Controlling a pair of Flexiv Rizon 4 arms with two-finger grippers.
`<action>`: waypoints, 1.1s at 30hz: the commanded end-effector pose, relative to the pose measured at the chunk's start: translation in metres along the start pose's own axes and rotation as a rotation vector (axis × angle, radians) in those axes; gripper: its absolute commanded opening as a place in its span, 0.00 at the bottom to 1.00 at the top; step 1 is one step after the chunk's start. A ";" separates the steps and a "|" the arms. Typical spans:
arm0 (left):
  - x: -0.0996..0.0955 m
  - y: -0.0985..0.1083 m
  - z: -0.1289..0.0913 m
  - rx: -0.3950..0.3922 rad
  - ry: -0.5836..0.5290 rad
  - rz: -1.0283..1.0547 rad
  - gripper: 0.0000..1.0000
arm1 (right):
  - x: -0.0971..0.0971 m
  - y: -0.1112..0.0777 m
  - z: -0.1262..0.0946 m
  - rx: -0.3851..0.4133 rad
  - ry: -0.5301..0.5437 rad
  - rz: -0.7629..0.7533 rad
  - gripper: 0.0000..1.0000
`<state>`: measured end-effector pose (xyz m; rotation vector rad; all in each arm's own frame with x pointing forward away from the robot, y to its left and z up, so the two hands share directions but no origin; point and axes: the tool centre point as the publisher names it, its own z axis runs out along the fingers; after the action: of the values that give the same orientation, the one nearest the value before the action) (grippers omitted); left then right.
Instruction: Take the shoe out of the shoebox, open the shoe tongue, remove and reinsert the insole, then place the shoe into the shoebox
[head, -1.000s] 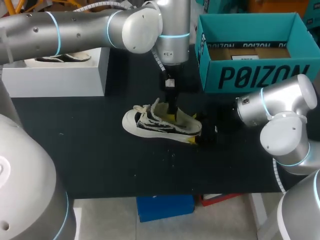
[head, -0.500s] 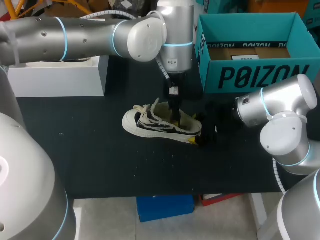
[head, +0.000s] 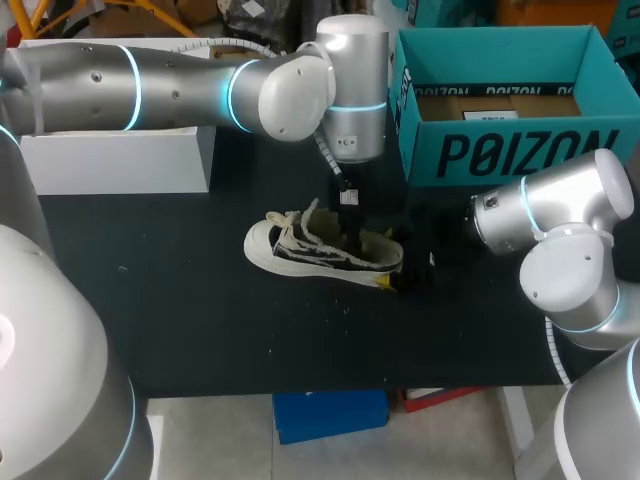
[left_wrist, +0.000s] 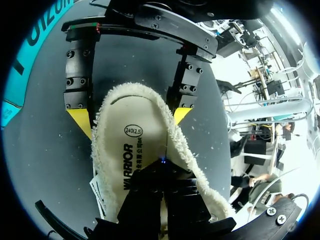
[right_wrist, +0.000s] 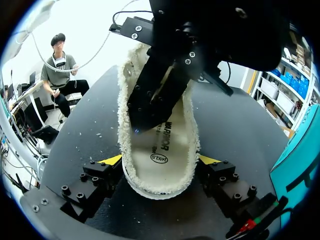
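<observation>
The left gripper (left_wrist: 161, 167) points down at a slant into the opening of the shoe (head: 300, 250). Its 2 fingers stand close together with only a thin slit between them, and their tips press on the insole (left_wrist: 135, 135). Whether they pinch the insole cannot be told. The insole lies flat inside the shoe, ringed by the fleecy lining.

The right gripper (right_wrist: 160, 161) sits low at the heel. Its 2 yellow fingertips (right_wrist: 112, 160) are spread wide, 1 on each side of the heel, and both touch the shoe, so the gripper is clamped on it.

The shoe stands upright on its sole on the black table (head: 200, 320), outside the shoebox (head: 500, 150). Its toe points toward the left arm's side and its heel toward the right arm. Loose laces (head: 290, 218) lie over the front of the shoe.

The teal shoebox stands open near the shoe, at the far edge on the right arm's side. A white box (head: 120, 160) stands at the far edge on the left arm's side, well apart from the shoe.
</observation>
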<state>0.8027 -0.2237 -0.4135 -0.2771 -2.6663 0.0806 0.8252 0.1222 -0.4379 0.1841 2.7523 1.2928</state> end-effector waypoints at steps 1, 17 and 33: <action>-0.002 -0.001 0.016 -0.007 0.005 -0.005 0.00 | 0.000 -0.002 0.005 0.003 0.000 0.003 0.00; -0.007 0.007 0.008 -0.085 -0.152 -0.085 0.49 | 0.000 -0.002 0.005 0.003 0.000 0.003 0.00; -0.034 0.032 0.031 -0.263 -0.584 -0.305 0.44 | 0.000 -0.002 0.005 0.003 0.000 0.003 0.00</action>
<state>0.8302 -0.2057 -0.4211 0.0784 -3.0849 -0.3171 0.8252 0.1229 -0.4387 0.1835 2.7483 1.2974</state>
